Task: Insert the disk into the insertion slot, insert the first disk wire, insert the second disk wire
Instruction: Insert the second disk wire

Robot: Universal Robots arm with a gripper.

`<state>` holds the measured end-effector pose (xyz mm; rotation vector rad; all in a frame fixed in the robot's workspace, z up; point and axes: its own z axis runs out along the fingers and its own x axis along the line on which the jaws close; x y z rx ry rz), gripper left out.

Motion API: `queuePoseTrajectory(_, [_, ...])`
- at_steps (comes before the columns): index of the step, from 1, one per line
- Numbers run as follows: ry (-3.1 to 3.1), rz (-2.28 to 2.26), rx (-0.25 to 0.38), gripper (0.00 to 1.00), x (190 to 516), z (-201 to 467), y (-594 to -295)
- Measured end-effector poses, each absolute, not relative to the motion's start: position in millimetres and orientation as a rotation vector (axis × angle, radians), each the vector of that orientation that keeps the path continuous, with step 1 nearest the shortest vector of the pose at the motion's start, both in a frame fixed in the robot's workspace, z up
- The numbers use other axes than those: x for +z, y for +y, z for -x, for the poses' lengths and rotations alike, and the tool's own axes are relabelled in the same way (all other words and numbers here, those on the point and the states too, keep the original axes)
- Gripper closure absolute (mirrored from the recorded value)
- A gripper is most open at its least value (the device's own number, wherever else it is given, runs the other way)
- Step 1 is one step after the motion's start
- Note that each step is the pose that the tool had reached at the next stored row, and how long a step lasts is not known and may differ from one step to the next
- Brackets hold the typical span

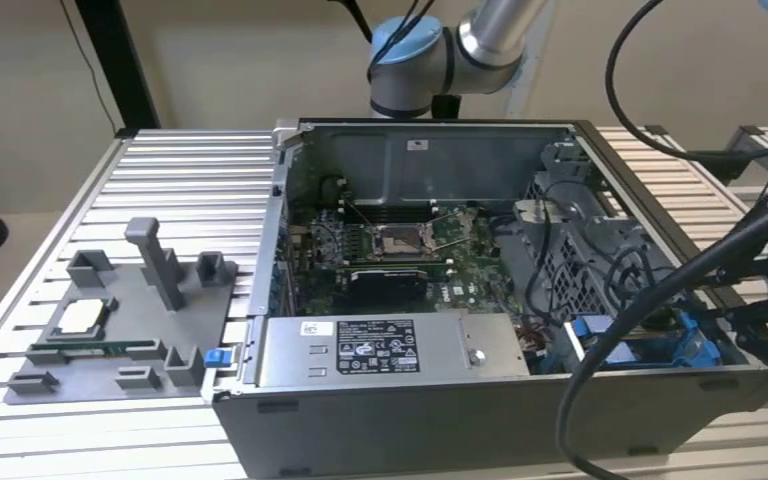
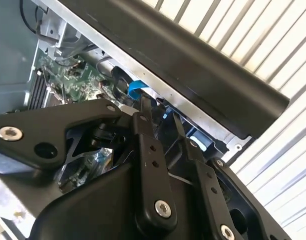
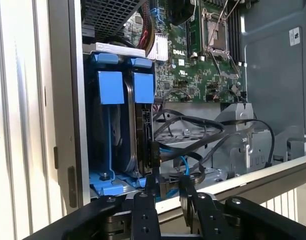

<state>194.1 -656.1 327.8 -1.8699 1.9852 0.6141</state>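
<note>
1. Slatted metal table (image 1: 184, 180) carries everything; at the exterior view's left a grey fixture tray (image 1: 37, 385) lies on it, with a square chip (image 1: 80, 316) resting on top.
2. Just beside the tray stands an open computer case (image 1: 491, 410), its side panel off.
3. Along the near edge inside the case sits a grey labelled power-supply box (image 1: 357, 350); behind it lies the green motherboard (image 1: 398, 250).
4. Above the case's far wall, the robot arm (image 1: 471, 35) shows its blue-capped joint.
5. Further to the exterior view's right is a perforated grey cage (image 1: 584, 260), with black cables looped over it.
6. The insertion slot (image 1: 624, 340) is at the case's near corner on the exterior view's right, marked by blue plastic.
7. In the first wrist view the disk (image 3: 143, 135) stands on edge inside the insertion slot (image 3: 113, 182), its blue carrier (image 3: 143, 87) set in among the blue rails.
8. Black wires (image 3: 192, 125) and a thin blue wire (image 3: 182, 162) lie loose just beside the disk's connector edge.
9. The gripper (image 3: 165, 182) reaches over the case wall, close to the disk's lower end; in the second wrist view the gripper (image 2: 160, 112) points at the same blue parts. It is released and holds nothing.
</note>
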Motion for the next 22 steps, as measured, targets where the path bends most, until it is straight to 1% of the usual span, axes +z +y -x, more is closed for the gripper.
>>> queuePoseTrajectory(6, [1.957, 1.845, 0.651, 0.00, 327.7, -195.3, -661.9])
queuePoseTrajectory(14, [1.952, 1.840, 0.657, 0.00, 320.8, -195.2, -663.4])
queuePoseTrajectory(18, [1.939, 1.823, 0.676, 0.00, 320.5, -195.2, -663.3])
queuePoseTrajectory(19, [1.935, 1.819, 0.680, 1.00, 320.5, -195.2, -663.3])
queuePoseTrajectory(22, [1.929, 1.812, 0.688, 1.00, 320.4, -195.2, -663.3])
